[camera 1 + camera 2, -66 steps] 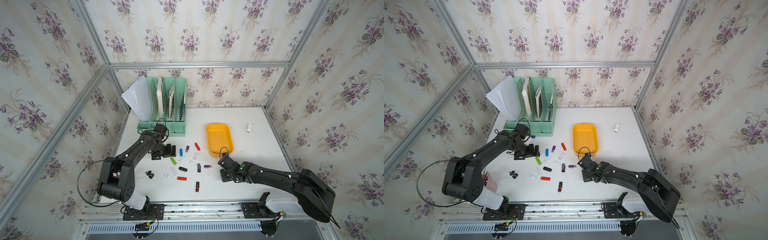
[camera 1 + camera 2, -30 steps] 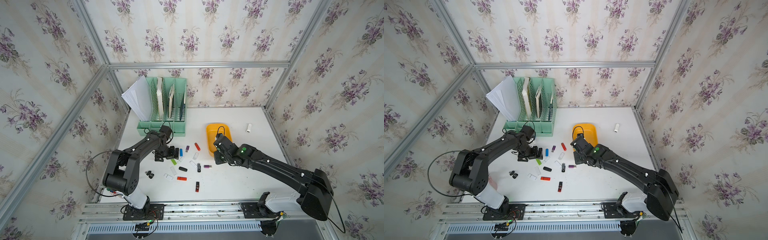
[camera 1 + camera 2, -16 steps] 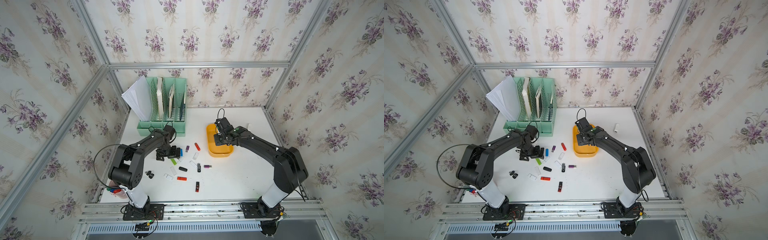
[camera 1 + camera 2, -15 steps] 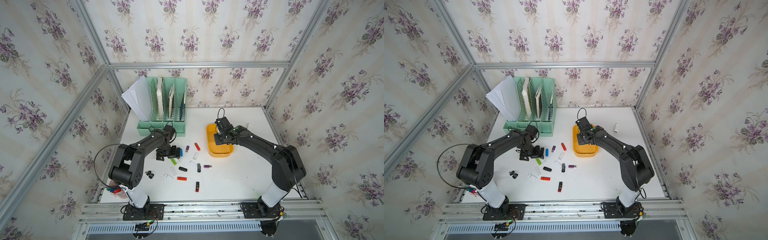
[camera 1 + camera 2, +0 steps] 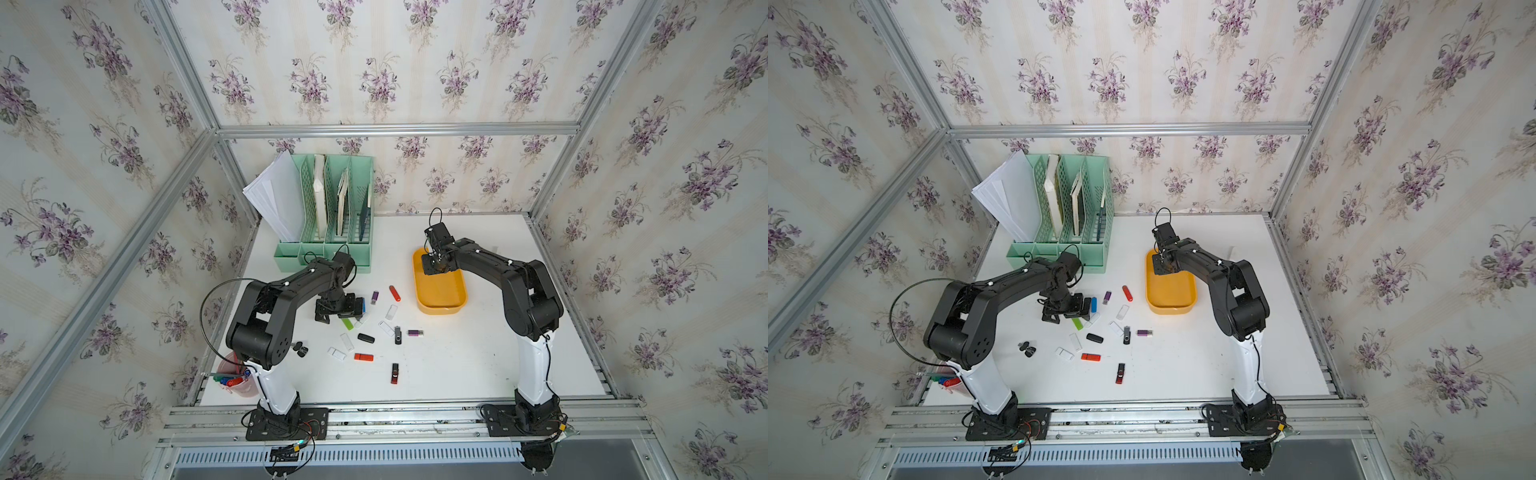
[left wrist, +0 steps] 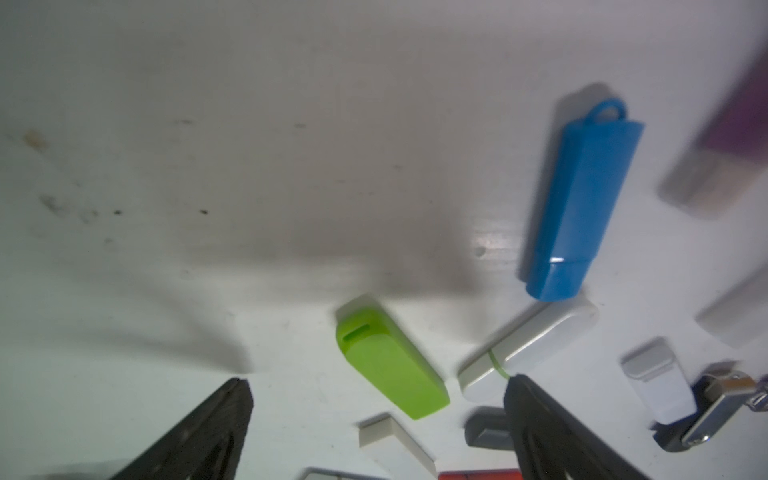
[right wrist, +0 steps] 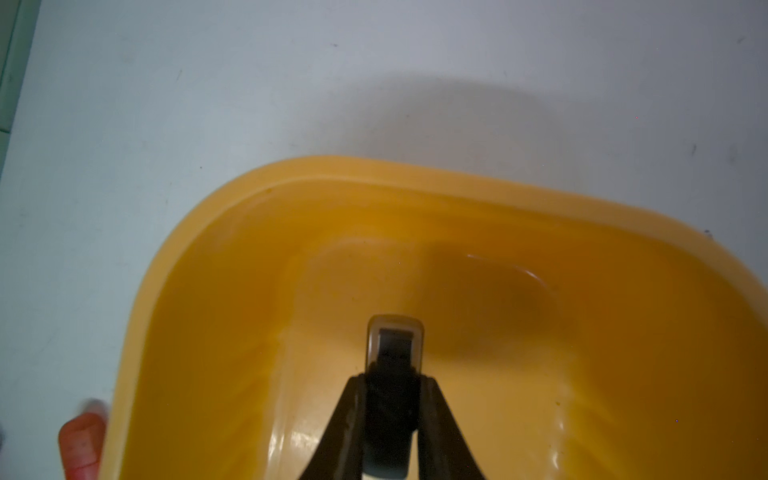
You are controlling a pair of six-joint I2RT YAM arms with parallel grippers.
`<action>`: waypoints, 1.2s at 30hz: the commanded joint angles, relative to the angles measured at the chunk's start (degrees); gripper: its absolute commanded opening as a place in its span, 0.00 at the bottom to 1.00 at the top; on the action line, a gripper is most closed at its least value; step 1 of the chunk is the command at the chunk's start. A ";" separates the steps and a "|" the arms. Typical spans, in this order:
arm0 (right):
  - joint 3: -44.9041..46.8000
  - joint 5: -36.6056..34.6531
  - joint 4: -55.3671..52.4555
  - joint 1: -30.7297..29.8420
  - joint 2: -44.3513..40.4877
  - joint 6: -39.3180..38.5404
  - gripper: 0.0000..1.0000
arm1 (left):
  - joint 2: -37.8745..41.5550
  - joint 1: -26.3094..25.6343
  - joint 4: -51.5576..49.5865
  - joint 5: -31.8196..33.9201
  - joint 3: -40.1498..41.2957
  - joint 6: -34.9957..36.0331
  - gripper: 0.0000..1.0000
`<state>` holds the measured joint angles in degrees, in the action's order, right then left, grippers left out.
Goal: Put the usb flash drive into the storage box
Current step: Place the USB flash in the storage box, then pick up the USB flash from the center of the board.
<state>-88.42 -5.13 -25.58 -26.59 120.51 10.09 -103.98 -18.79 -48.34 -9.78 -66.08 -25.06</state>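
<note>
The storage box (image 5: 444, 300) (image 5: 1173, 298) is a shallow yellow-orange tray right of the table's middle. My right gripper (image 5: 432, 266) (image 5: 1160, 266) hangs over its far end, shut on a black usb flash drive (image 7: 395, 353) above the box floor (image 7: 540, 374). My left gripper (image 5: 338, 309) (image 5: 1065, 309) stands open low over the scattered drives. In the left wrist view a green drive (image 6: 390, 365) lies between its open fingers (image 6: 224, 419), untouched. A blue drive (image 6: 577, 208) and a white one (image 6: 528, 345) lie beside it.
Several more flash drives lie scattered left of the box, among them a red one (image 5: 395, 293) and a purple one (image 5: 374, 296). A mint-green file organizer (image 5: 332, 208) stands at the back left. A pen cup (image 5: 232, 374) sits at the front left corner.
My right arm has carried the black drive from the table in front of the box up and over the box's far end. The left gripper has stayed by the green drive.
</note>
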 commanded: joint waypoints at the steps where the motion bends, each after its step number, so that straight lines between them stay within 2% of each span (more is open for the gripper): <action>1: -0.79 0.51 -0.01 0.19 1.45 -0.08 0.17 | -0.77 -0.01 -0.36 1.35 -0.49 -0.43 0.97; 5: -0.62 0.70 0.26 0.39 2.77 -0.07 0.17 | -0.31 0.08 -0.54 3.70 -0.62 -0.82 0.96; 9: -0.18 0.62 0.45 0.45 3.64 -0.42 0.22 | -0.32 0.06 -0.91 4.42 -1.28 -1.36 0.95; 12: 0.00 0.71 0.80 0.58 3.94 -0.51 0.30 | -0.60 0.07 -0.87 4.60 -1.42 -1.82 0.94; 17: -0.35 0.99 0.54 0.83 4.38 -0.77 0.58 | -1.22 0.06 -0.88 4.59 -1.42 -2.10 0.91; 20: -0.35 0.57 0.15 0.88 3.73 -0.89 0.66 | -1.31 0.07 -0.56 4.52 -1.01 -2.27 0.89; 27: 2.43 0.28 -0.21 0.84 -3.35 -0.25 0.72 | -1.36 -0.11 -0.13 3.72 -0.28 -2.19 0.79; 36: 10.81 -4.59 -2.34 1.15 -18.81 1.68 0.78 | -1.66 -0.72 0.09 3.63 0.33 -2.20 0.69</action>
<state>-79.42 -7.14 -26.06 -25.52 104.95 10.57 -105.41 -19.49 -48.14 -6.07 -65.98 -27.11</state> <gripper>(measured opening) 0.780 0.692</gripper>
